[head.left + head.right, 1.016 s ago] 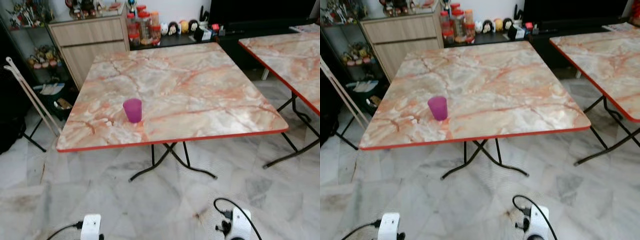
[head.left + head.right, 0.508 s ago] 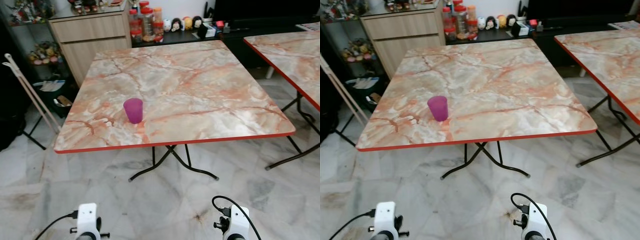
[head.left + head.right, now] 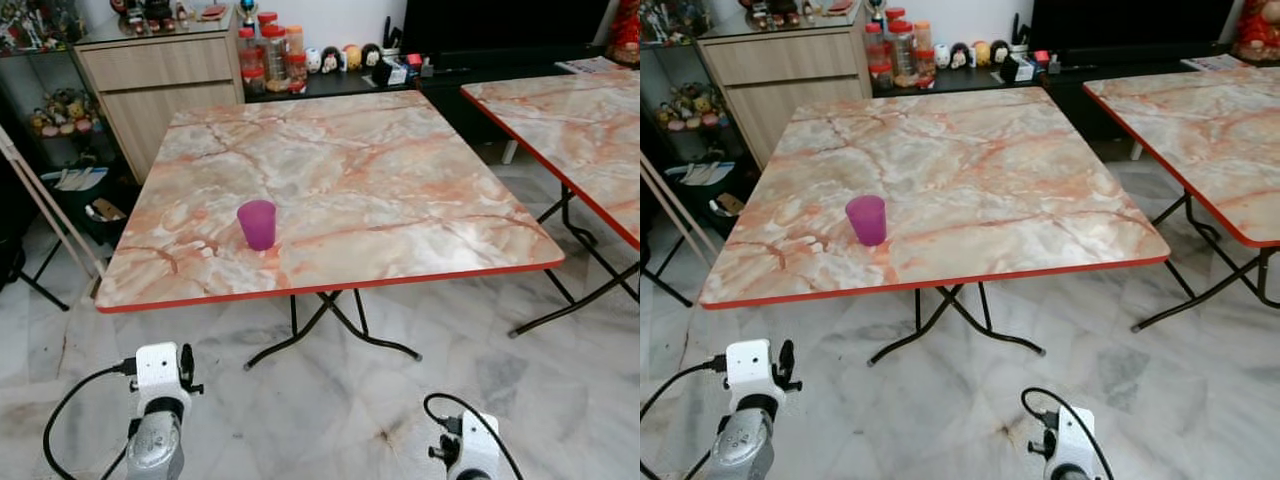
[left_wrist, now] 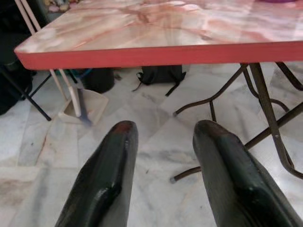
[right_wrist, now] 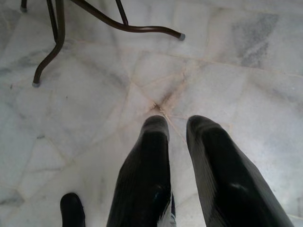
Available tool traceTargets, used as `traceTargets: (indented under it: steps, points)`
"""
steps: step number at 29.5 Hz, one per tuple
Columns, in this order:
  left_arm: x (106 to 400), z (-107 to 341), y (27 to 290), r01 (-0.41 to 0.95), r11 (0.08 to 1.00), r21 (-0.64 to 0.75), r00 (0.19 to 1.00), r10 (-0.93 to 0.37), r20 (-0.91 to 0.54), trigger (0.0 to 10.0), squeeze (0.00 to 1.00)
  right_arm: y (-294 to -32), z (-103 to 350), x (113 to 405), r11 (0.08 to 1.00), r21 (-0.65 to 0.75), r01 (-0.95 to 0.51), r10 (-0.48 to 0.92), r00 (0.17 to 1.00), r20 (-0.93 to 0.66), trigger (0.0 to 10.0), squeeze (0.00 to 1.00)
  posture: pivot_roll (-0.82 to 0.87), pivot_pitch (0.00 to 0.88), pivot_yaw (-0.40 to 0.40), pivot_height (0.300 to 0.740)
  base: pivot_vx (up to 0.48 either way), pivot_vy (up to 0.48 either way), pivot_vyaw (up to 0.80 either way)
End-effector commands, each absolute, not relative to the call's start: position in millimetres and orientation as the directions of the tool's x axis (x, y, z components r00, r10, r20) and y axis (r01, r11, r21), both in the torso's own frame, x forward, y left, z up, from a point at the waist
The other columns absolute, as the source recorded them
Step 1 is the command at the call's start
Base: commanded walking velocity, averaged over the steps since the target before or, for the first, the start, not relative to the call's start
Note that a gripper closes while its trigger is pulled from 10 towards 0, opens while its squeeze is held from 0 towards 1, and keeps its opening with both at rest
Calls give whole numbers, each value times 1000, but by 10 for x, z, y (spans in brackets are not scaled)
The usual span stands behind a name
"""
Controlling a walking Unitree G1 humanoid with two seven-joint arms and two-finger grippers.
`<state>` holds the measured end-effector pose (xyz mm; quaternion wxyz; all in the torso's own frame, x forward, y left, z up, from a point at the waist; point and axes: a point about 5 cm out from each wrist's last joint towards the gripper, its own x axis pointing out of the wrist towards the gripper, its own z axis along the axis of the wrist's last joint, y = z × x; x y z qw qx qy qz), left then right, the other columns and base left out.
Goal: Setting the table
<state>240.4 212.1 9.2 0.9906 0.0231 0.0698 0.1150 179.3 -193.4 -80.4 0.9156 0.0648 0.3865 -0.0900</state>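
Down low, the right gripper point(image 5: 177, 125) hangs over the marble floor point(image 3: 330, 410) with fingers slightly parted, holding nothing. The left gripper point(image 4: 163, 130) sits raised just below the table's point(image 3: 400, 180) red front edge, fingers spread and empty. On the table, a purple cup point(image 3: 257, 224) stands upright near the front-left corner. Jars point(image 3: 272, 55) line the cabinet beyond.

A cup point(image 3: 257, 223) stands on the bench point(image 3: 400, 190), near its front left corner. Behind the bench sit a cabinet point(image 3: 150, 85) and jars point(image 3: 272, 55). Right of the bench stands a second bench point(image 3: 580, 130).
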Motion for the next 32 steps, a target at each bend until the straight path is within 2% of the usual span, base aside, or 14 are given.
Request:
traceTargets:
  steps: [1, 7, 13, 17, 23, 24, 32]
  points:
    - [2390, 141, 2155, -243, 967, 72, 963, 250, -106, 10000, 1000, -1917, -805, 1797, 979, 44, 199, -107, 684, -721, 10000, 0, 1, 0, 14, 740, 0, 0, 0]
    - [2425, 275, 2118, -234, 971, 56, 970, 237, -47, 10000, 1000, -1912, -811, 1787, 981, 42, 191, -102, 681, -725, 10000, 0, 9, 0, 8, 740, 0, 0, 0]
    - [2729, 514, 1939, -146, 989, 20, 989, 145, 18, 10000, 1000, -1893, -797, 1825, 982, 44, 182, -95, 686, -721, 10000, 0, -3, 0, 13, 740, 0, 0, 0]
    - [2917, 547, 1781, -97, 995, 2, 995, 97, 12, 10000, 1000, -1902, -789, 1841, 980, 43, 195, -106, 687, -719, 10000, 0, -17, 0, 18, 740, 0, 0, 0]
    - [2983, 567, 1658, -51, 999, -3, 999, 51, 3, 10000, 1000, -1903, -792, 1836, 979, 44, 200, -107, 686, -720, 10000, 0, -24, 0, 19, 740, 0, 0, 0]
    - [2993, 565, 1634, -39, 999, -3, 999, 39, -3, 10000, 0, -1902, -792, 1835, 979, 44, 199, -107, 686, -720, 10000, 0, -23, 0, 18, 740, 0, 0, 0]
    - [3040, 574, 1571, -29, 997, -75, 1000, 29, -2, 10000, 0, -1893, -779, 1866, 979, 47, 200, -106, 690, -716, 10000, 0, -14, 0, 10, 740, 0, 0, 0]
